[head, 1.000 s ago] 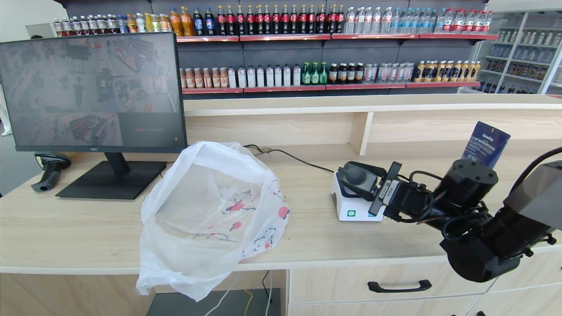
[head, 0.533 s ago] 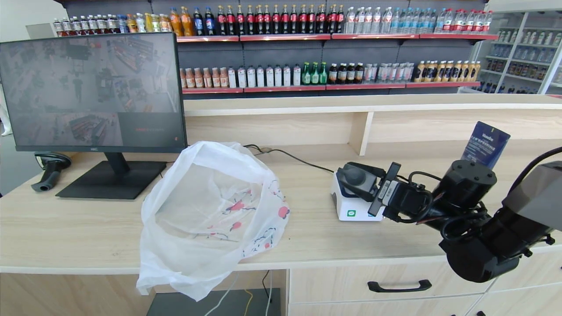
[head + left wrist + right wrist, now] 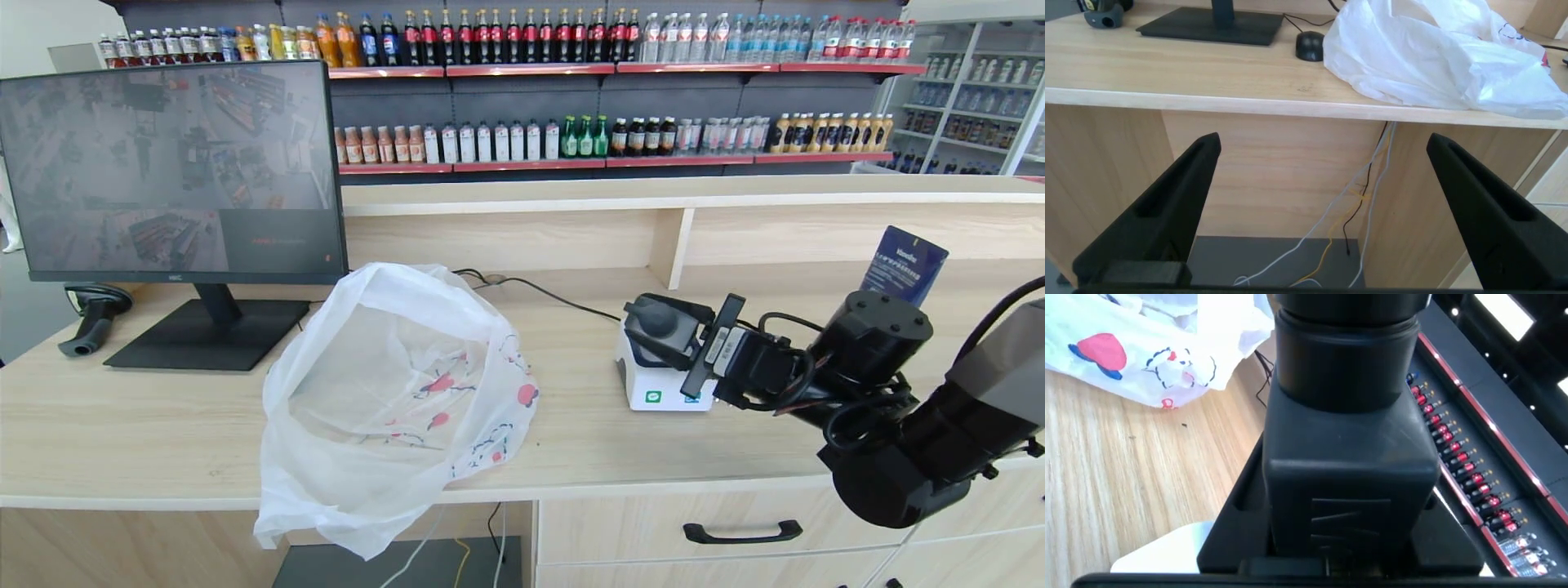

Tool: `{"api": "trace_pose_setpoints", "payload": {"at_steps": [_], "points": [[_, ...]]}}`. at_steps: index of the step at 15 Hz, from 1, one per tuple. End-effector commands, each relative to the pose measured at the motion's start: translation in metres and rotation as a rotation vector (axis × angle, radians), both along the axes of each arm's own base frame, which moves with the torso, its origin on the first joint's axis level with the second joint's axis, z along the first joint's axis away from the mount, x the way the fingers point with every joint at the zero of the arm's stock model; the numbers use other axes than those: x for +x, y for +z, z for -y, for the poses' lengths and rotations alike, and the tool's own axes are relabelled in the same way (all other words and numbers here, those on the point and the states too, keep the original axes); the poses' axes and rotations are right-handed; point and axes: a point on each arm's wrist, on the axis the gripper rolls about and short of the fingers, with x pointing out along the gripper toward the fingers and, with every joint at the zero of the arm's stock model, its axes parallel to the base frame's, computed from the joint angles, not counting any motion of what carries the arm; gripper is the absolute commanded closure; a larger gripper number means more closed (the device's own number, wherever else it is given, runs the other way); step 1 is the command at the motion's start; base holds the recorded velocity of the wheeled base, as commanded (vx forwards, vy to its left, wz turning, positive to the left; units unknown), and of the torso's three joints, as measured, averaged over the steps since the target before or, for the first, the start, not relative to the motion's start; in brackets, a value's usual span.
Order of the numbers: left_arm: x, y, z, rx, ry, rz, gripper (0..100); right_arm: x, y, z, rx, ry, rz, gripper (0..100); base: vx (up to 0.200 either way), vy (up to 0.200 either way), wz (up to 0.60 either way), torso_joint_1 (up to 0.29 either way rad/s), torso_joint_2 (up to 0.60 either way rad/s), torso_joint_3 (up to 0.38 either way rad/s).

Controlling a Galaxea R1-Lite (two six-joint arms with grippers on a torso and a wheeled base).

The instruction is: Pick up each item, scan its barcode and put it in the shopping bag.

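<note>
Behind the worktop (image 3: 122, 433) stand long shelves of bottles (image 3: 522, 37). The bag (image 3: 392, 392) lies at the middle of the front edge, mouth open, and its lower part hangs over this edge. Bare wood runs along the front edge on both sides of the bag, and also between the bag and the white base (image 3: 653, 392), which stands right of the middle. A monitor (image 3: 171, 171) takes the left rear part.

The right claw (image 3: 665, 341) is above the base, clamped on the black bottle (image 3: 653, 321), well apart from the bag. The claw's black fingers are hard to separate from the bottle, and in the right wrist view the bottle's body (image 3: 1351, 441) partly hides them.

The left claw (image 3: 1323, 147) hangs below the front edge with its fingers wide apart, holding nothing, before loose cables (image 3: 1368, 204).
</note>
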Motion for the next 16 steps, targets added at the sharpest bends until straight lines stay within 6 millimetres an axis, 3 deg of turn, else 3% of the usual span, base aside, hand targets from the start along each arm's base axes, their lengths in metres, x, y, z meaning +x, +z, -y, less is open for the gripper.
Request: {"api": "trace_pose_setpoints", "payload": {"at_steps": [1, 5, 8, 13, 16], "points": [[0.000, 0.000, 0.000, 0.000, 0.000, 0.001, 0, -0.008, 0.013, -0.001, 0.018, 0.011, 0.025, 100, 0.000, 0.000, 0.00, 0.000, 0.00, 0.000], [0.000, 0.000, 0.000, 0.000, 0.000, 0.001, 0, -0.028, 0.043, -0.012, 0.141, -0.017, 0.004, 100, 0.000, 0.000, 0.00, 0.000, 0.00, 0.000], [0.000, 0.000, 0.000, 0.000, 0.000, 0.001, 0, -0.053, 0.068, -0.026, 0.330, -0.105, -0.052, 100, 0.000, 0.000, 0.00, 0.000, 0.00, 0.000], [0.000, 0.000, 0.000, 0.000, 0.000, 0.001, 0, -0.081, 0.077, -0.009, 0.541, -0.226, -0.186, 100, 0.000, 0.000, 0.00, 0.000, 0.00, 0.000], [0.000, 0.000, 0.000, 0.000, 0.000, 0.001, 0, -0.095, 0.068, 0.000, 0.690, -0.281, -0.334, 100, 0.000, 0.000, 0.00, 0.000, 0.00, 0.000]]}}
